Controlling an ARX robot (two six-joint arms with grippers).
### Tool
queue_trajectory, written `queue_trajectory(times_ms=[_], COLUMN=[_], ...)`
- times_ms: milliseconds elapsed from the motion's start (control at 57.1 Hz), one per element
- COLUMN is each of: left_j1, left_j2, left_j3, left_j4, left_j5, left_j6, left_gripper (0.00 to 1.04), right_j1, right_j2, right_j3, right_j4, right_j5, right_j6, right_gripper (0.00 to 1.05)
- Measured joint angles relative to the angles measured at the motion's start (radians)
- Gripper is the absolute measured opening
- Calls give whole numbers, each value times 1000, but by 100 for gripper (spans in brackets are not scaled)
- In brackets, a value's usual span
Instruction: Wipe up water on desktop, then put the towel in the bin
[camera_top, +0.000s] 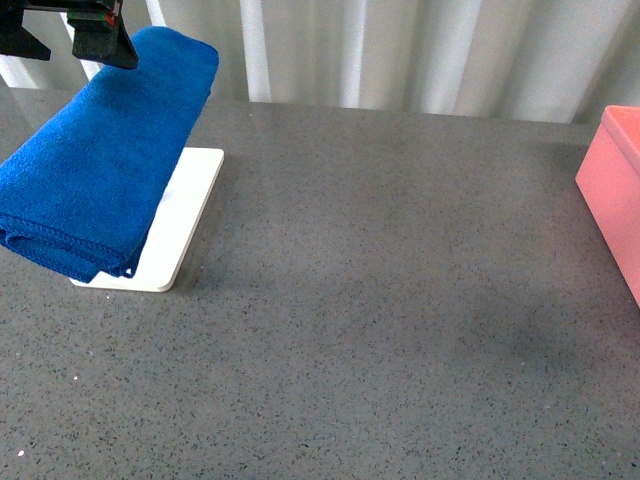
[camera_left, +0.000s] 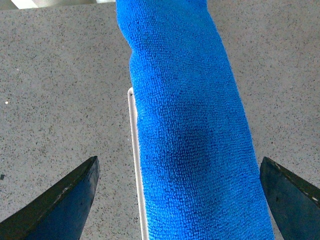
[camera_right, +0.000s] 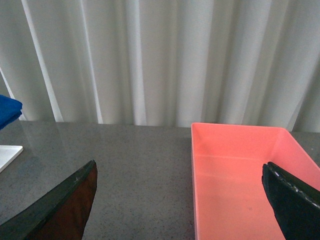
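Note:
The blue towel (camera_top: 100, 160) lies folded long, raised above the white tray (camera_top: 185, 215) at the left of the grey desktop (camera_top: 380, 300). My left gripper (camera_top: 95, 35) hangs over the towel's far end. In the left wrist view it (camera_left: 177, 165) is open, with one finger on either side of the towel (camera_left: 185, 110) and neither touching it. The pink bin (camera_top: 612, 185) stands at the right edge. My right gripper (camera_right: 178, 165) is open and empty above the desktop, facing the bin (camera_right: 240, 175). It does not show in the front view. I can make out no water.
White pleated curtains (camera_top: 400, 50) close off the back of the desktop. The tray's edge shows beside the towel in the left wrist view (camera_left: 132, 130). In the right wrist view, the tray's corner (camera_right: 7, 152) and the towel's end (camera_right: 7, 110) show far from the bin.

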Motion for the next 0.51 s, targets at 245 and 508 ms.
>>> queue_trajectory(times_ms=[245, 508], left_j1=[-21, -46], left_j2=[47, 89], left_j3=[0, -1], left_j4=[23, 51], left_j5=[-29, -54], left_j6=[-6, -7], left_gripper=[98, 98], right_j1=[0, 0], right_j2=[0, 0], right_j3=[0, 0], right_j4=[0, 0], right_j5=[0, 0], right_j6=[0, 0], right_gripper=[98, 98])
